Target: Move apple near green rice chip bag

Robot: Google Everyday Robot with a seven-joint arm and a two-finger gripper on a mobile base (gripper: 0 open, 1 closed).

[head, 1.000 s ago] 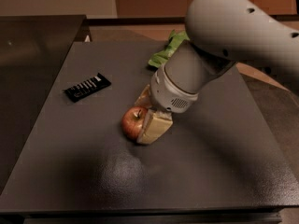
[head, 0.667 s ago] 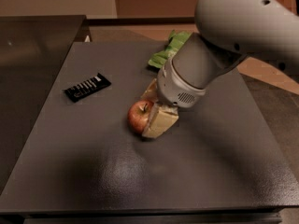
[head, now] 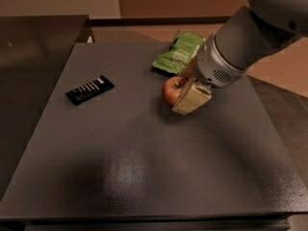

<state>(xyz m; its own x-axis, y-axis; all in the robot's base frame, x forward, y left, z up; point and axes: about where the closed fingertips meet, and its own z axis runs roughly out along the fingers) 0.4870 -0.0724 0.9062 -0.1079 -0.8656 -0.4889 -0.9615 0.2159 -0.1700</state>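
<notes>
Tabletop (head: 144, 177) is wide and dark. Arm (head: 250, 37) comes in from the upper right. Hand (head: 183, 93) is low over the far-middle of the tabletop, clenched on the apple (head: 170, 91), one pale finger (head: 191, 100) in front, the other mostly hidden. Apple is just in front of the bag (head: 180, 52), near but apart; can't tell if it touches the tabletop. Step, my read: the carry is almost done, so only a short move toward the bag's near edge is needed. Go low, stop before the wrist or apple presses the bag, set the apple down fully, then let go and lift straight up. Round fruit may roll, so release gently. Bar (head: 90, 89) at left is well apart, no issue. Materials: tabletop is flat, matte, faintly speckled, with a dull glare patch near the front. Arm is a smooth grey shell, cylindrical wrist with vent slots. Bag is thin crinkled green film with light print, soft, likely shifts if pushed. Bar is flat black with white stripes. Finger is beige and blocky. Apple is small, round, glossy red with a yellowish side, probably hard and a bit slippery.
</notes>
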